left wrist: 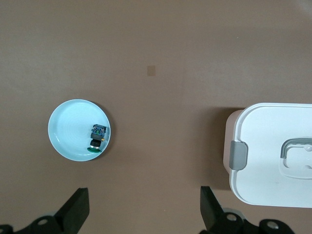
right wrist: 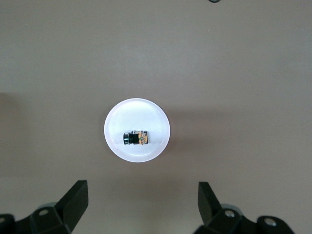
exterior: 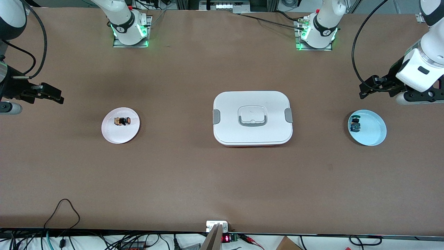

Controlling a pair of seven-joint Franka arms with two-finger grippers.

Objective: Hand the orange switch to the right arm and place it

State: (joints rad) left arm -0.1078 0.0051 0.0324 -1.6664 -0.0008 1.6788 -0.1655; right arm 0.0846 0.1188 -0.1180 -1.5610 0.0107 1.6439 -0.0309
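Observation:
The orange switch lies on its side on a small white plate toward the right arm's end of the table. It shows in the right wrist view too, the orange switch on the white plate. My right gripper hangs open and holds nothing, over bare table beside that plate; its fingers stand wide apart around the gripper's middle. My left gripper is open with nothing in it, over the table at the left arm's end, seen in its own view as the left gripper.
A white lidded box with grey clips sits mid-table, also the box in the left wrist view. A light blue plate near the left gripper holds a black piece with blue-green parts. Cables run along the table edge nearest the front camera.

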